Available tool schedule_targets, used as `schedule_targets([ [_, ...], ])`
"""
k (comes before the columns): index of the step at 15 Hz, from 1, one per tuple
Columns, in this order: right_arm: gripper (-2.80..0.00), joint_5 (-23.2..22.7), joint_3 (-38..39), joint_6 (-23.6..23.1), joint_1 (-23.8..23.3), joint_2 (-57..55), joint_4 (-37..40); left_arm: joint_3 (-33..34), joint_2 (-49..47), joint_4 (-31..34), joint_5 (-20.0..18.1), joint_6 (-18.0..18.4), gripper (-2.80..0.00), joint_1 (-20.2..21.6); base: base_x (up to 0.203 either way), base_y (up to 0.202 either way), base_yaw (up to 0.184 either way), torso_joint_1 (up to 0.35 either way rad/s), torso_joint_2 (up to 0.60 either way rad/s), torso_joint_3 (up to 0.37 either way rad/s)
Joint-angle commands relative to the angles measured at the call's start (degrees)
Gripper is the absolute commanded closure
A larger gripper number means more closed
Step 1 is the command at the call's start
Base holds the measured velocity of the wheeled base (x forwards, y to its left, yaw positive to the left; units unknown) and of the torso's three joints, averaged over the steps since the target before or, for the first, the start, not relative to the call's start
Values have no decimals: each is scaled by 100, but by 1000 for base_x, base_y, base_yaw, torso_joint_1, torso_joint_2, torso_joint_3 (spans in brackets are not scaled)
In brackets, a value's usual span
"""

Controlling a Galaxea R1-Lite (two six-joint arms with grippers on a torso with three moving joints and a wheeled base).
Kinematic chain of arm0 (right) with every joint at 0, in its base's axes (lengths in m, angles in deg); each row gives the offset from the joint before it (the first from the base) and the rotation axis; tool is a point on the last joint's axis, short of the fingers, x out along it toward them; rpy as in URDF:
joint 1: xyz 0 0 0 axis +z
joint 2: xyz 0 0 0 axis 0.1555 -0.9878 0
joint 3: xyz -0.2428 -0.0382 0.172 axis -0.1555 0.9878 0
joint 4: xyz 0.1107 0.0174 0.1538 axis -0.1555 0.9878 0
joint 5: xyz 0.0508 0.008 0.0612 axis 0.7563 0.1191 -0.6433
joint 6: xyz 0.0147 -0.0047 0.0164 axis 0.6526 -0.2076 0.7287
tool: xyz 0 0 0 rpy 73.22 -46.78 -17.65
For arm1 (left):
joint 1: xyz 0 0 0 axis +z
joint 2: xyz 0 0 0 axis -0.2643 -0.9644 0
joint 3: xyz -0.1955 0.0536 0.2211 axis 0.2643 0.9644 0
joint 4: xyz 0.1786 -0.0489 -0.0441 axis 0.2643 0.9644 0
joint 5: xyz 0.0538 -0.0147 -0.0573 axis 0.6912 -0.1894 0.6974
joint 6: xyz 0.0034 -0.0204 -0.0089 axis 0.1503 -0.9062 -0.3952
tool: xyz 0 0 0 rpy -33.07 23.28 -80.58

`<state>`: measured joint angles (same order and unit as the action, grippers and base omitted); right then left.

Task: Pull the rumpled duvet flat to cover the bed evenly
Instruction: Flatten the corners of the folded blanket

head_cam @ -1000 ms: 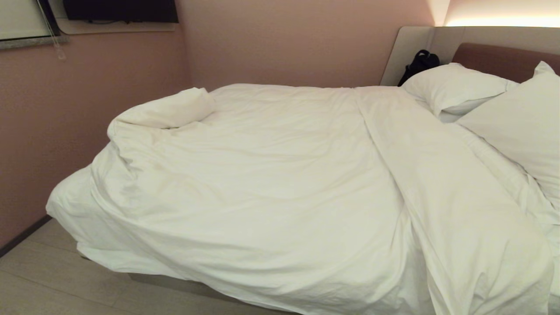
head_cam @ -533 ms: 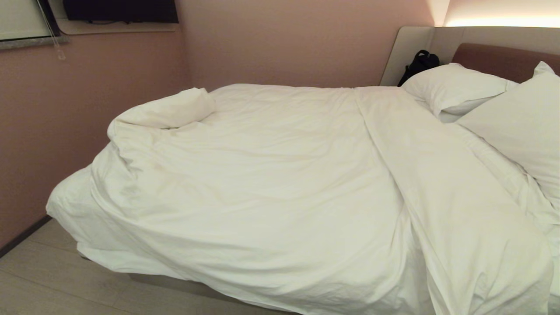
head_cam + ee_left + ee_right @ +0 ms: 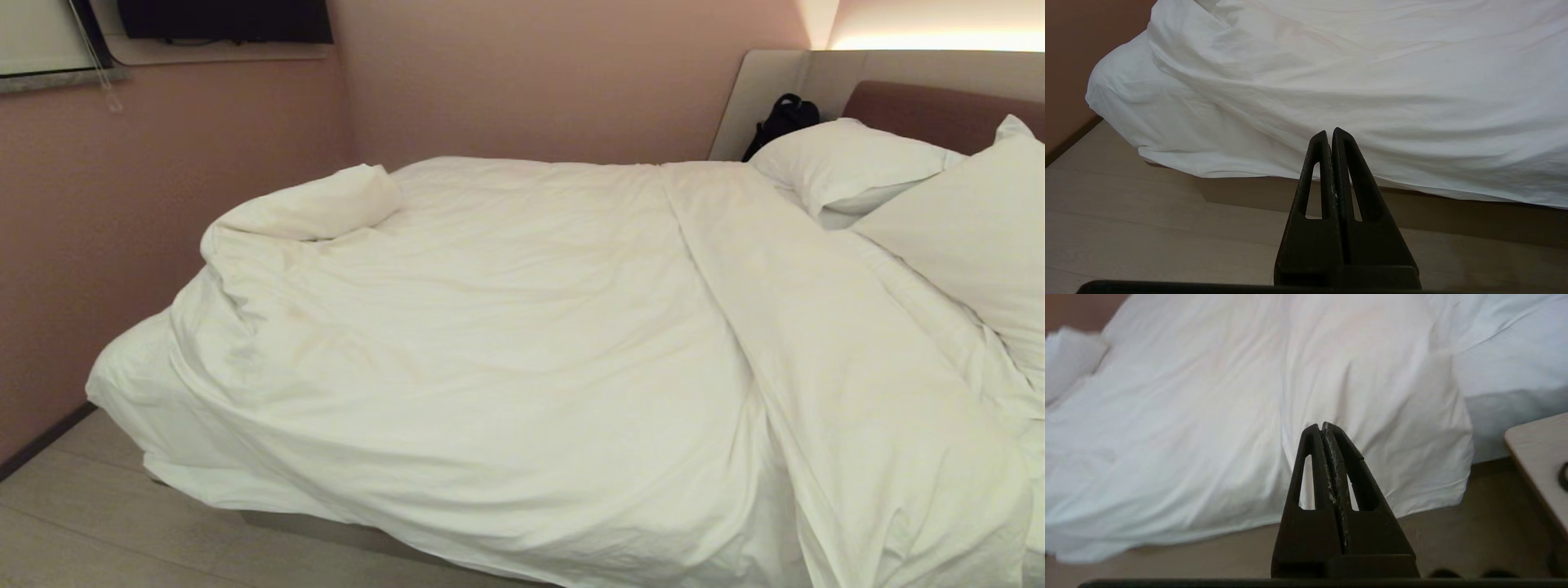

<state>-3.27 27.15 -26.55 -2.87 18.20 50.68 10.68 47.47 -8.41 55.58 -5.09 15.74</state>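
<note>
Rumpled duvet [image 3: 506, 343] across the bed [image 3: 1290, 196], both grippers pressed together and empty.

We see the puffy white duvet lying with its long axis running from the foot at the left toward the pillows [image 3: 849, 163] and headboard [image 3: 939, 110] at the right. One far corner is rolled into a soft lump, a thick fold runs diagonally, and the near edge drapes over the base. Our left gripper [image 3: 1329, 134] hangs near that hem above the floor [image 3: 1147, 228]; our right gripper [image 3: 1322, 428] hovers before the duvet's draped end.
</note>
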Motion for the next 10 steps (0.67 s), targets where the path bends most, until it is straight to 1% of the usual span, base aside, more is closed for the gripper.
schedule_targets([
  [1, 0, 164, -182, 8, -226, -25, 80, 3, 2, -1, -1, 1, 0, 2, 0, 0, 0, 0, 0, 0],
  [3, 0, 52, -159, -59, -851, -35, 96, -4, 2, -1, -1, 1, 0, 2, 0, 0, 0, 0, 0, 0],
  [4, 0, -66, -49, -107, -983, 62, 63, -4, 2, -1, -1, 0, 0, 2, 0, 0, 0, 0, 0, 0],
  [6, 0, -176, 91, -135, -981, 95, 42, 5, 2, -1, -1, 1, 0, 2, 0, 0, 0, 0, 0, 0],
  [7, 0, -262, 210, -228, -937, 68, 23, -4, 2, -1, -1, 1, 0, 2, 0, 0, 0, 0, 0, 0],
  [9, 0, -455, 338, -472, -965, -435, -70, -1, 2, -1, -1, 1, 0, 2, 0, 0, 0, 0, 0, 0],
  [10, 0, -482, 416, -506, -978, -820, -163, -4, 2, -1, -1, 1, 0, 2, 0, 0, 0, 0, 0, 0],
])
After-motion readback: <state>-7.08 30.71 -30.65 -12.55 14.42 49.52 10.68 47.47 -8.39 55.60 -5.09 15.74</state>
